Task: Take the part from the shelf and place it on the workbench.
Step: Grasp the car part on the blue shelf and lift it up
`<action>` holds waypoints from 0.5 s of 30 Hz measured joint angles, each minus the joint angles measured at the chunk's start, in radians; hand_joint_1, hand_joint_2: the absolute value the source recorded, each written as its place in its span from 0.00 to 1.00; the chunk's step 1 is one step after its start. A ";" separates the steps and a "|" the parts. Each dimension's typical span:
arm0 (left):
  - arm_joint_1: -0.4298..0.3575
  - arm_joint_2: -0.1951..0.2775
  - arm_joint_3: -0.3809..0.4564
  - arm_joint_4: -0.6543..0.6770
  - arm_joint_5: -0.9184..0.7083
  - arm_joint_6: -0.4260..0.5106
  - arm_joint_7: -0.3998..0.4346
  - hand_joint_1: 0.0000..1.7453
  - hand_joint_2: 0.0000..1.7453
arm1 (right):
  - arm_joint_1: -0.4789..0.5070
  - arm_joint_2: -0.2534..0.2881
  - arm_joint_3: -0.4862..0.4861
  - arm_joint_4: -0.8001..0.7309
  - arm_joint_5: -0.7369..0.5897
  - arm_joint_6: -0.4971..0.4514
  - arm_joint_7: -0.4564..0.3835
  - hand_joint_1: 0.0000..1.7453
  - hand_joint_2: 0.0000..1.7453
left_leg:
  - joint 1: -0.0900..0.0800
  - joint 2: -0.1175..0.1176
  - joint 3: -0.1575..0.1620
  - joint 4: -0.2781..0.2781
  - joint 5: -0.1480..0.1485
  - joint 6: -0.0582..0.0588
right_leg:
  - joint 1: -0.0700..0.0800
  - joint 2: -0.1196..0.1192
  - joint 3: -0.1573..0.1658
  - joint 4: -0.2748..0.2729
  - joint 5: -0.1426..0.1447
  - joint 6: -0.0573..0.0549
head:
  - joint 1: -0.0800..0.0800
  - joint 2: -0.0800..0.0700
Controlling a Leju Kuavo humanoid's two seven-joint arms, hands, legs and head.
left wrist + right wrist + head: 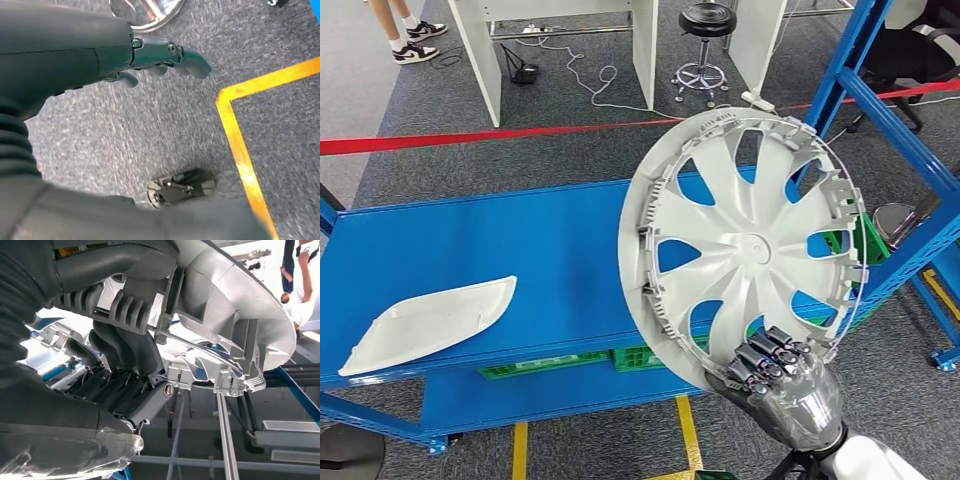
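A large silver-white wheel cover with curved spokes is held up, tilted, above the right part of the blue workbench. My right hand grips its lower rim, fingers curled over the edge. In the right wrist view the fingers wrap the ribbed inner rim of the wheel cover. My left hand hangs over grey carpet with its fingers stretched out and nothing in them.
A white curved panel lies on the workbench's left end. A blue shelf frame stands at the right. Red tape crosses the floor behind; desks, a stool and a person's feet are beyond it. Yellow floor tape runs below.
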 joint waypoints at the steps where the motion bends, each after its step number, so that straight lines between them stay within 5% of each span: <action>1: 0.000 0.000 -0.001 0.000 -0.010 0.004 0.002 0.00 1.00 | -0.001 0.000 0.002 0.003 -0.005 0.000 -0.003 1.00 1.00 | 0.000 0.000 0.000 0.000 0.000 0.000 | 0.000 0.000 0.000 0.000 0.000 0.000 | 0.000 0.000; 15: 0.000 0.001 -0.007 0.000 -0.011 0.068 0.028 0.00 1.00 | -0.003 0.000 0.008 0.029 -0.023 0.000 -0.022 1.00 1.00 | 0.000 0.000 0.000 0.000 0.000 0.000 | 0.000 0.000 0.000 0.000 0.000 0.000 | 0.000 0.000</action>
